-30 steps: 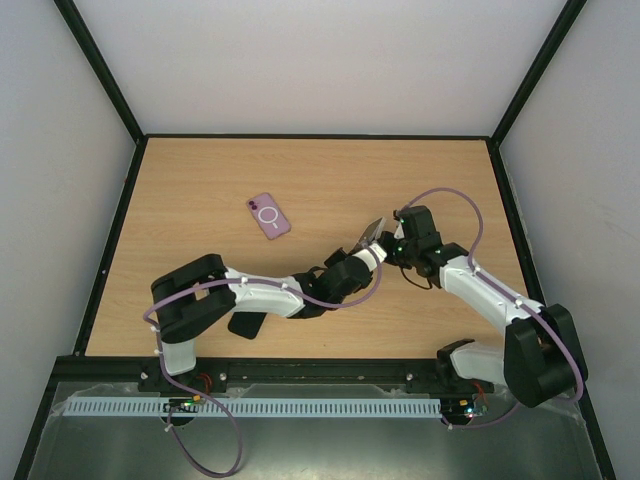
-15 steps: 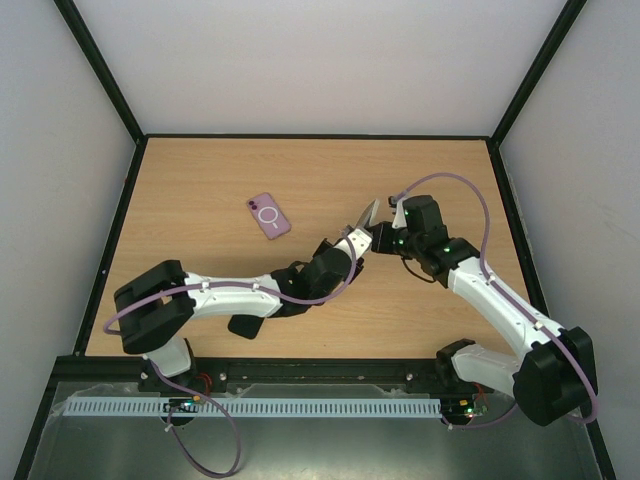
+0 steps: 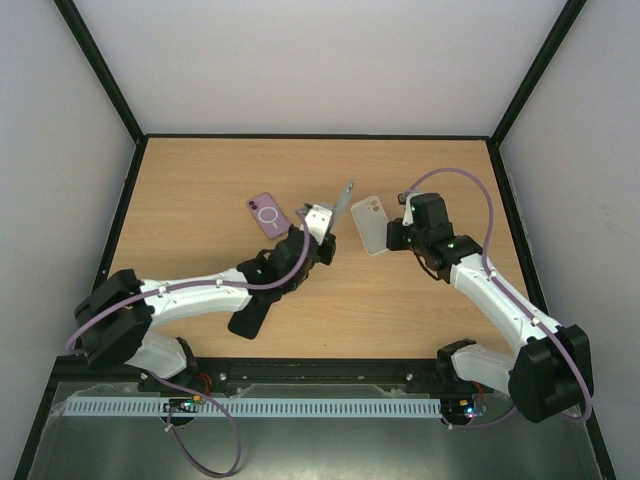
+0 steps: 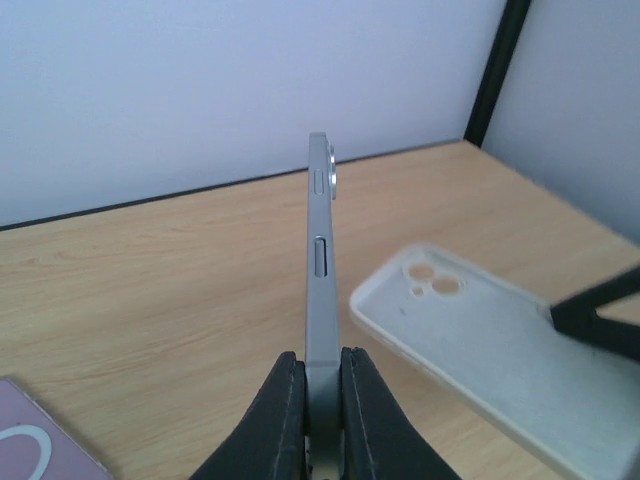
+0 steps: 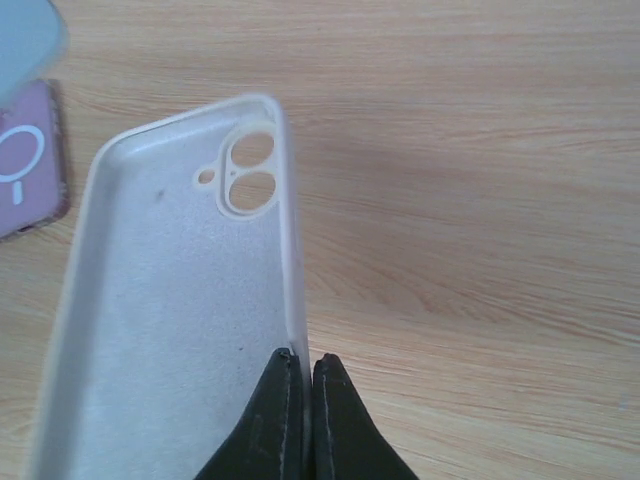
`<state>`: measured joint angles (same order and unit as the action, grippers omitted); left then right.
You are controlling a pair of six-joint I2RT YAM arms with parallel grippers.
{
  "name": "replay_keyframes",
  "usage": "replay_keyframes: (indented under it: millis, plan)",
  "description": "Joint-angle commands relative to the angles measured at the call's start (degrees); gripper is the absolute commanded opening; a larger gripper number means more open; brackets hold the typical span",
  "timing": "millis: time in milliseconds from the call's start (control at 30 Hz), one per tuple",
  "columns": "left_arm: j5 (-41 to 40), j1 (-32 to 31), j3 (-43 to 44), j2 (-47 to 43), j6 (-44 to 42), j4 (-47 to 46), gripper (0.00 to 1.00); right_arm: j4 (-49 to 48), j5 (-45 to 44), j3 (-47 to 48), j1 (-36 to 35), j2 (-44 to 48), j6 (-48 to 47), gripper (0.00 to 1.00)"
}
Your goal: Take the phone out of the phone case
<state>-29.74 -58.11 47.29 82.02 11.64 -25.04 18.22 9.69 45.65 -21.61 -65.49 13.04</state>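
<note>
My left gripper (image 3: 322, 226) is shut on a grey phone (image 3: 343, 198), held edge-on above the table; in the left wrist view the phone (image 4: 320, 260) rises straight up from between my fingers (image 4: 322, 372). My right gripper (image 3: 398, 236) is shut on the side wall of an empty white phone case (image 3: 372, 225), its inside facing up. In the right wrist view the case (image 5: 170, 310) has two camera holes, and my gripper (image 5: 302, 372) pinches its right rim. The case also shows in the left wrist view (image 4: 490, 350), apart from the phone.
A second phone in a purple case with a white ring (image 3: 267, 215) lies on the wooden table (image 3: 200, 190) left of my left gripper; it shows in the right wrist view (image 5: 28, 160) and the left wrist view (image 4: 40, 445). Black frame posts edge the table.
</note>
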Motion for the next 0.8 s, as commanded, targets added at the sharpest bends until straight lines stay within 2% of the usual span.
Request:
replay_keyframes:
  millis: [0,200,367,600,767]
  plan:
    - [1.6,1.2,-1.5,-3.9,5.0,-4.4,0.03,-0.6,-7.4,0.4,-0.5,1.5,-3.3,0.02]
    - [1.7,1.0,-6.9,-8.7,5.4,-4.1,0.03,-1.6,-13.1,2.3,2.2,-0.4,-4.1,0.02]
    - [1.6,0.2,-10.4,-13.2,4.4,-1.6,0.03,-7.0,-15.5,2.4,6.6,-3.4,-7.3,0.02]
    - [0.7,-1.9,-13.2,-15.9,3.1,0.4,0.03,-16.2,-15.4,2.6,15.4,-12.0,-11.5,0.02]
    - [0.8,-3.2,-12.8,-15.5,2.6,3.2,0.03,-20.8,-12.3,4.9,22.1,-20.9,-14.8,0.02]
